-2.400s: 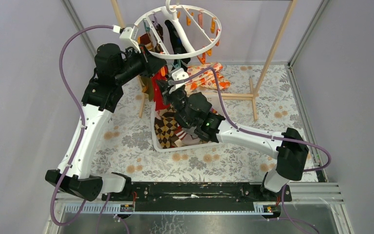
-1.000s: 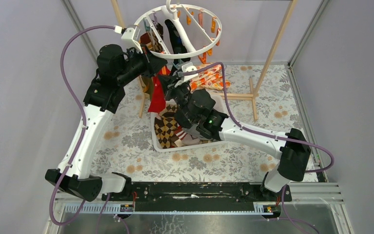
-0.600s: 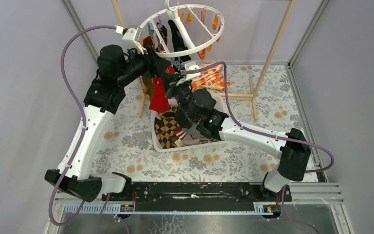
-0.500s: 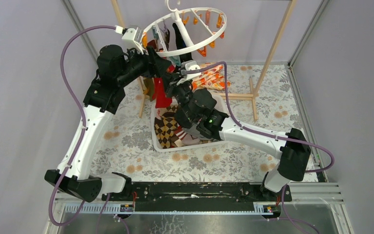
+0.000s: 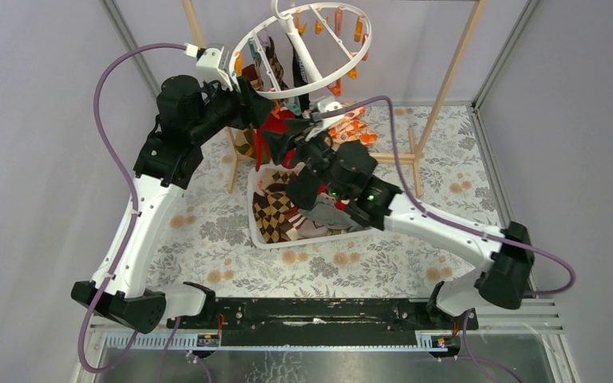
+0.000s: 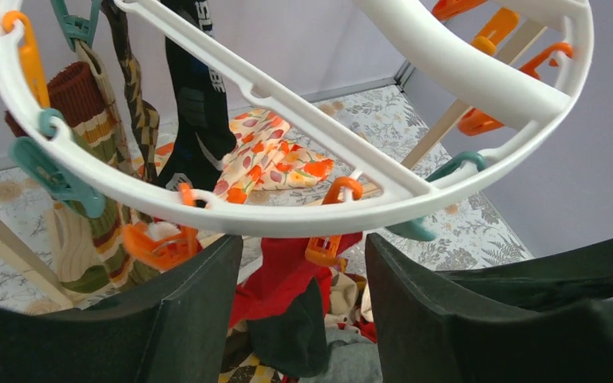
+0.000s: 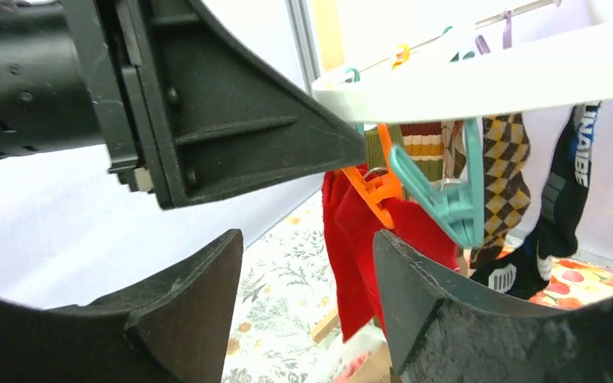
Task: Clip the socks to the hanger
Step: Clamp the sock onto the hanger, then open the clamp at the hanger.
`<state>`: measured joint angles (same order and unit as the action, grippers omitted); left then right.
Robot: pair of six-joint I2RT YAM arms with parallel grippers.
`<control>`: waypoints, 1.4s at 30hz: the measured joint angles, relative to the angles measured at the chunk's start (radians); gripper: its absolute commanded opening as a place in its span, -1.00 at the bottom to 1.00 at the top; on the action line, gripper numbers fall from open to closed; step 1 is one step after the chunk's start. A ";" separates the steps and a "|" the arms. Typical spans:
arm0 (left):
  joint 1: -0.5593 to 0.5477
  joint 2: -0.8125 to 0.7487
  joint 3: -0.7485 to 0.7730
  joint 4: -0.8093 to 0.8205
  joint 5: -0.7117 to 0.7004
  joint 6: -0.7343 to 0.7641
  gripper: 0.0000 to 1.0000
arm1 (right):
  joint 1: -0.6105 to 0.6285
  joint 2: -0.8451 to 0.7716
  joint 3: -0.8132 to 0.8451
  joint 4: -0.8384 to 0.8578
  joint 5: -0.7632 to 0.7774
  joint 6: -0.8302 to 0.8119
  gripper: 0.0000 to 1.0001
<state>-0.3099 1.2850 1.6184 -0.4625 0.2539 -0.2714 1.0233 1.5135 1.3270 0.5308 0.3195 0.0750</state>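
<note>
The white ring hanger [image 5: 323, 86] hangs tilted at the back, with socks on its orange and teal clips. A red sock [image 6: 283, 275] hangs from an orange clip [image 6: 325, 249] on the near rim [image 6: 287, 219]. My left gripper [image 6: 303, 267] is open just below that rim, the red sock beyond the gap. My right gripper [image 7: 307, 239] is open too, beside the red sock [image 7: 351, 239] and not touching it. From above, the left gripper [image 5: 255, 108] and right gripper [image 5: 289, 166] flank the red sock [image 5: 281, 120]. An argyle sock [image 7: 503, 175] and a black sock [image 7: 563, 207] hang farther along.
A white basket [image 5: 265, 239] under the hanger holds argyle, grey and red socks. An orange floral cloth [image 5: 351, 128] lies behind it. A wooden pole frame [image 5: 447, 80] carries the hanger. A patterned sheet covers the table; grey walls close in on both sides.
Both grippers have opened from shut. The red sock now hangs from its clip alone. The hanger is tilted as before, and my right arm has shifted slightly toward the right.
</note>
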 measured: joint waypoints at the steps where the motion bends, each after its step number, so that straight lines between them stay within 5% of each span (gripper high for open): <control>1: 0.000 -0.003 0.000 -0.003 -0.005 0.003 0.29 | -0.009 -0.039 -0.019 -0.023 -0.028 0.015 0.32; 11: 0.000 -0.008 0.000 -0.015 -0.038 0.018 0.29 | -0.171 -0.261 -0.108 -0.161 -0.185 0.174 0.24; 26: 0.000 -0.014 -0.060 -0.022 -0.056 0.061 0.28 | -0.451 -0.173 -0.026 -0.338 -0.521 0.228 0.21; 37: 0.000 -0.015 -0.060 -0.036 -0.072 0.082 0.25 | -0.457 -0.126 -0.013 -0.248 -0.602 0.145 -0.14; 42: 0.000 -0.015 -0.060 -0.052 -0.071 0.082 0.25 | -0.457 -0.143 -0.051 -0.183 -0.603 0.106 -0.49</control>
<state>-0.3096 1.2701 1.5589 -0.5148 0.1825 -0.1890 0.5663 1.3701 1.2762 0.3473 -0.2840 0.1806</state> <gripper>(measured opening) 0.630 0.356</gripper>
